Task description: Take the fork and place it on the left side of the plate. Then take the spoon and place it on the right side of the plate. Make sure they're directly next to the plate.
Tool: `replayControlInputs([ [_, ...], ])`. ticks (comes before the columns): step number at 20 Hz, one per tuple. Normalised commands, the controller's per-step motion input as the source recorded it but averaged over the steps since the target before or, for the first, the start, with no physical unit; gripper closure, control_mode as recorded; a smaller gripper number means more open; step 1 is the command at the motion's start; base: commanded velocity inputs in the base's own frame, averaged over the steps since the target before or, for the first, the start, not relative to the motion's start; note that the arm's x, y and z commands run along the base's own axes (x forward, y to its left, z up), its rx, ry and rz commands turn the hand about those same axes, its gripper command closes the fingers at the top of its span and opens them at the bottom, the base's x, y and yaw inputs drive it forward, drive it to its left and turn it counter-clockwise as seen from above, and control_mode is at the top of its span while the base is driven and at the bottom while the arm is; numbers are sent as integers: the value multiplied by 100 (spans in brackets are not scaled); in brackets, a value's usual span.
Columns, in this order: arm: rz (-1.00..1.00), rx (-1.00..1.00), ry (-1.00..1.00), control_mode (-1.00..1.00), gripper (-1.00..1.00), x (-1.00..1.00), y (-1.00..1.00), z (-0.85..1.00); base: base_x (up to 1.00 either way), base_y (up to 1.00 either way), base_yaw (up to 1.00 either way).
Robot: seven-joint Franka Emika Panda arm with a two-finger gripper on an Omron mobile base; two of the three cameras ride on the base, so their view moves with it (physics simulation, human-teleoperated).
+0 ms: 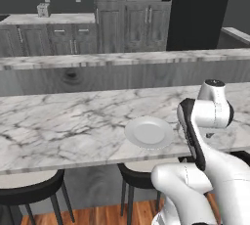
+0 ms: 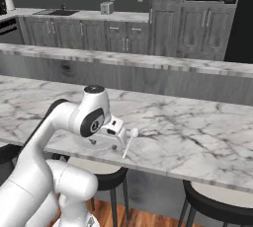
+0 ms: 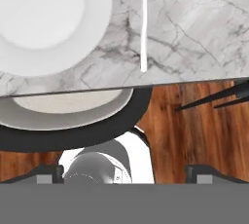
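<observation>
A white robot arm reaches over the near edge of a marble counter (image 1: 68, 116) in a dark grey kitchen. In the hand view, the two dark fingertips (image 3: 46, 172) sit far apart at the bottom corners, so the gripper (image 3: 124, 174) stands wide with nothing between its fingers. Ahead of the fingers, beyond the counter's edge, lies the spoon (image 3: 144, 18): its thin handle points back toward the fingers and its round bowl lies farthest from them, cut off by the frame's top. Just beside the spoon, toward the left fingertip's side, lies the round white plate (image 3: 53, 23), a narrow strip of marble between the two. Closer to the fingers than the counter edge is a black-rimmed stool (image 3: 73, 121) with a pale seat, over wooden floor. From the right base view, the spoon (image 2: 128, 142) lies just past the gripper (image 2: 120, 139), seemingly very near the fingers, though contact is hard to judge there. The left base view shows the plate (image 1: 149, 132) near the counter's front edge, beside the arm.
</observation>
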Motion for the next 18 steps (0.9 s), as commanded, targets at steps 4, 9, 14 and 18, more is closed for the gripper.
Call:
replayControlInputs([
  [4,0,0,-9,-100,-100,-53,24,32,0,0,0],
  [9,0,0,-15,-100,-100,-58,19,44,0,0,0],
  [14,0,0,-22,-100,-100,-47,31,53,0,0,0],
  [18,2,-1,-13,100,-100,-16,28,25,-12,33,3],
])
